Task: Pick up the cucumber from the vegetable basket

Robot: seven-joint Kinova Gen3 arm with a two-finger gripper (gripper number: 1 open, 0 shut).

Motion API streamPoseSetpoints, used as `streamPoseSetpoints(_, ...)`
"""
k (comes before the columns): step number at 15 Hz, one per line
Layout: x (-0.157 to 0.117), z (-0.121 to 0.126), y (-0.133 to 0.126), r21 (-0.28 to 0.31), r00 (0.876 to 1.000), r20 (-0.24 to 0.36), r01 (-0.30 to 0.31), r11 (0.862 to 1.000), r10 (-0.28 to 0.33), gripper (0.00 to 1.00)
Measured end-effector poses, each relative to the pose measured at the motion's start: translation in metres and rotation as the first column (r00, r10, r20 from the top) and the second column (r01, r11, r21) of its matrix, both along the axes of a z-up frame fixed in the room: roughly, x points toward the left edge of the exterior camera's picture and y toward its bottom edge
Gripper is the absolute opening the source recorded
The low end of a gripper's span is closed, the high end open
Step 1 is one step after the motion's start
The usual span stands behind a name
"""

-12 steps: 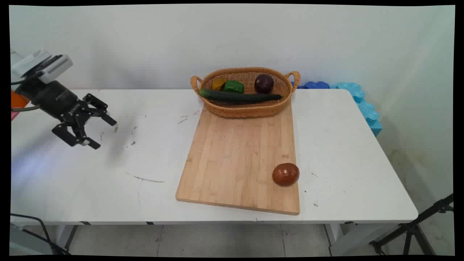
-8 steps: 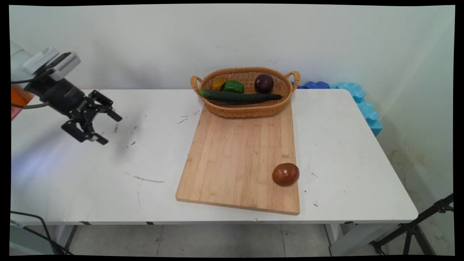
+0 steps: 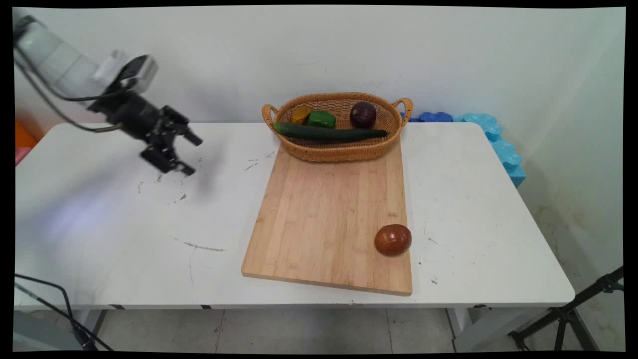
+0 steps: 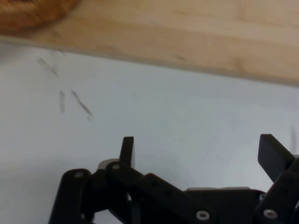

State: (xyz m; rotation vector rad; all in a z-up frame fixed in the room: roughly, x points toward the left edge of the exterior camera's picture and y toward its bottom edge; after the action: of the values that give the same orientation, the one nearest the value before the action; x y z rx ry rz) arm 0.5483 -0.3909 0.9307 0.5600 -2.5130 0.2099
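Over table's left rear part [image 3: 99,219]: black two-finger gripper [image 3: 192,155], fingers spread apart, nothing between them, hanging above bare white surface, tilted down toward right. Not touching anything. White arm link and black cables behind it at upper left.

Right of gripper, well apart: wooden cutting board [image 3: 329,214], lying flat on table, long side running from near edge toward wall. Nearest thing to gripper is board's left edge and the wicker basket [image 3: 339,149].

At board's far end: oval wicker basket with two handles, resting on board. Inside basket: long dark green cucumber [image 3: 329,133] lying across front, green pepper piece [image 3: 321,118] behind it, yellow-brown piece [image 3: 300,114] just left of green one, dark purple round onion [image 3: 363,114] at right rear.

On board's near right corner: reddish-brown round tomato-like fruit [image 3: 393,240], close to board's right edge, well apart from basket.

Behind table's right rear corner: blue foam pieces [image 3: 493,134] against wall. Bottom right: black tripod leg [image 3: 573,311]. Scuff marks on table between gripper and board.

From hand camera: gripper [image 4: 196,156] fingers wide apart over white table [image 4: 163,116], board's edge [image 4: 187,32] across top, blurred corner of basket [image 4: 32,11] at top left.
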Motion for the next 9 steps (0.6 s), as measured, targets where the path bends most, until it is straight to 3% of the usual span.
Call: streamPoseSetpoints(9,-0.073,0.0,-0.075,-0.075,0.993,0.017,-0.118,0.99,0.119,1.0)
